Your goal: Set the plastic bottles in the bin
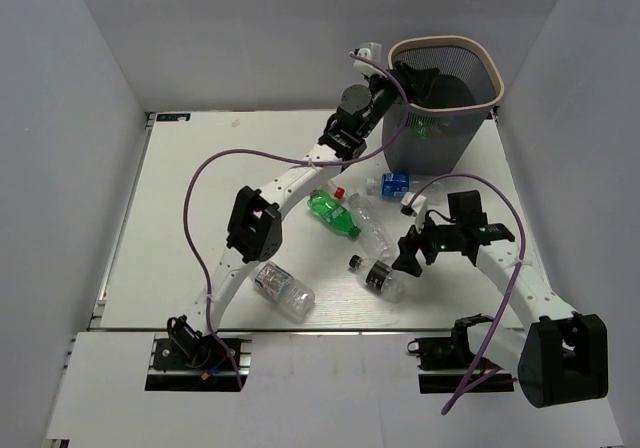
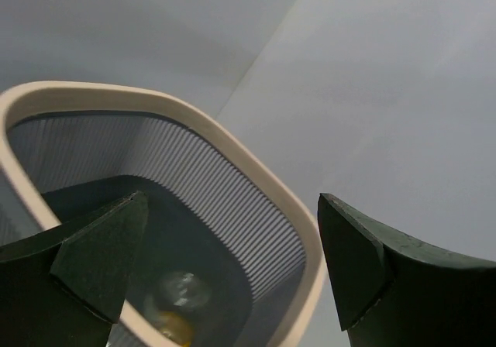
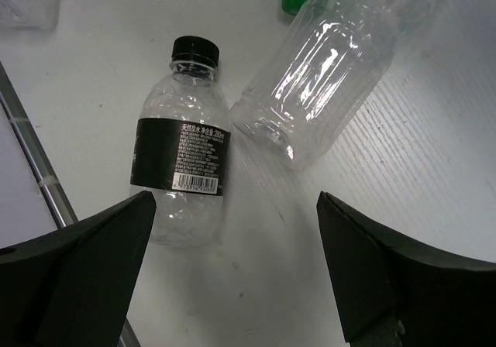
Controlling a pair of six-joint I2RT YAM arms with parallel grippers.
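Left pincer high over bin at desk's far right, jaws apart, empty. Desk holds five bottles: green bottle, blue-label bottle, black-cap bottle, two clear. Right pincer low beside black-cap bottle.

Left wrist: bin mouth below; one bottle inside, perhaps second.

Right wrist: jaws apart above black-cap bottle. Likely light, slippery, crushable; grip labelled middle.

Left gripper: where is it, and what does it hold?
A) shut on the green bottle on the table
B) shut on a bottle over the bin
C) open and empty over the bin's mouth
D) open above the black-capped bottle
C: the left wrist view shows the left gripper spread wide with nothing in it, looking down into the bin.
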